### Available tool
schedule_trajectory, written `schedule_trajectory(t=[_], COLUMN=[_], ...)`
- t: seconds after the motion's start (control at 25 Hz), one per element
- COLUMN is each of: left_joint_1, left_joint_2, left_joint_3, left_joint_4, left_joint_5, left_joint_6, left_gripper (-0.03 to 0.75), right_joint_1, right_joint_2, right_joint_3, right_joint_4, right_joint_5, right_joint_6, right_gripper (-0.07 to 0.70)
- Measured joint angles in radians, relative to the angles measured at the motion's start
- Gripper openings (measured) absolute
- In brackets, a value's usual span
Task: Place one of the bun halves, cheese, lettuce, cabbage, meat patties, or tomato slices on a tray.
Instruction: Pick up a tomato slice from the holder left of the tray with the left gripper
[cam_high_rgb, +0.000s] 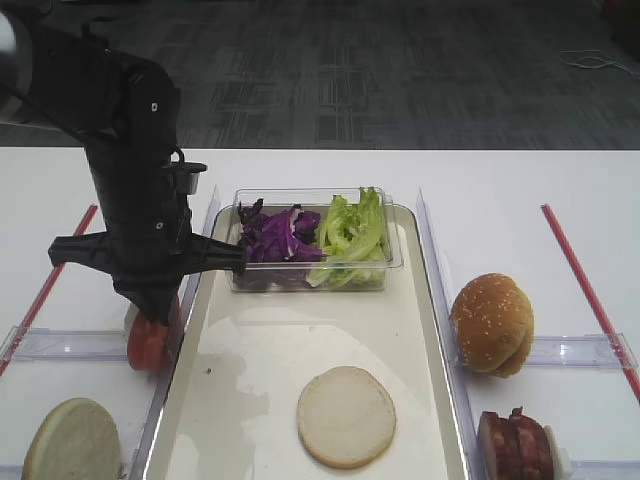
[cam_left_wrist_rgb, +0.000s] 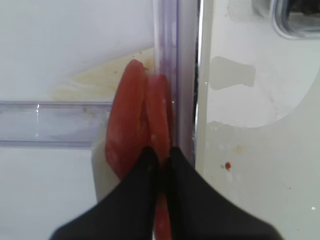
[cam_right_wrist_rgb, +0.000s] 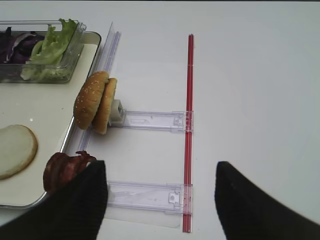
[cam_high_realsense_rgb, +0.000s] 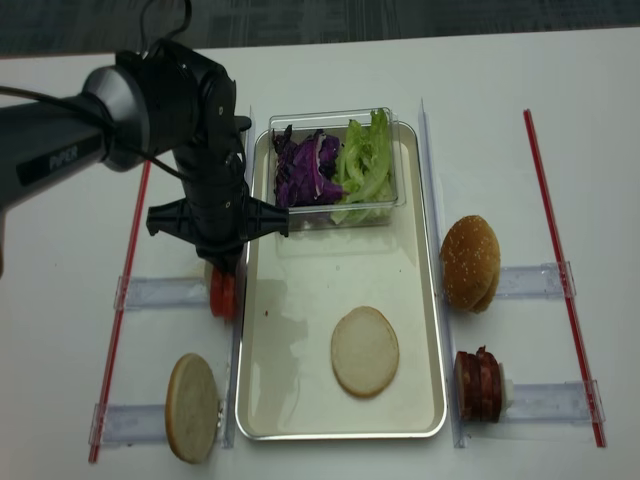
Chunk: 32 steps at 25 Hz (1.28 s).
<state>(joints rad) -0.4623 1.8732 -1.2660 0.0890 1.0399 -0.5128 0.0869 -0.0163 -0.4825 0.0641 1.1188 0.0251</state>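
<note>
Down over left rack (cam_high_rgb: 70, 343), left gripper (cam_left_wrist_rgb: 161, 159) pointing straight down, jaws pinched shut on one of tomato slices (cam_left_wrist_rgb: 150, 127) standing on edge just outside tray (cam_high_rgb: 420, 330) left rim. Right gripper (cam_right_wrist_rgb: 160, 195) hovering near right racks, jaws spread wide, gripping nothing. On tray: flat bun half (cam_high_rgb: 346, 416) near end; clear tub (cam_high_rgb: 395, 255) far end with cabbage (cam_high_rgb: 280, 236) left, lettuce (cam_high_rgb: 352, 228) right. Gripped slice's upper part hidden behind fingers (cam_left_wrist_rgb: 130, 200).
</note>
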Motion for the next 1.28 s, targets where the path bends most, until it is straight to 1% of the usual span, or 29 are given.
schedule_trajectory(t=[1.0, 1.28], left_joint_1=[0.0, 0.0], left_joint_2=[0.0, -0.036], left_joint_3=[0.0, -0.002], left_joint_4=[0.001, 0.009], left_joint_5=[0.0, 0.0], left_joint_6=[0.0, 0.0], left_gripper=[0.053, 0.053], right_joint_1=[0.0, 0.0], right_joint_2=[0.0, 0.0], right_joint_3=[0.0, 0.0], right_joint_4=[0.0, 0.0], right_joint_5=[0.0, 0.0], right_joint_6=[0.002, 0.002], right_gripper=[0.47, 0.47])
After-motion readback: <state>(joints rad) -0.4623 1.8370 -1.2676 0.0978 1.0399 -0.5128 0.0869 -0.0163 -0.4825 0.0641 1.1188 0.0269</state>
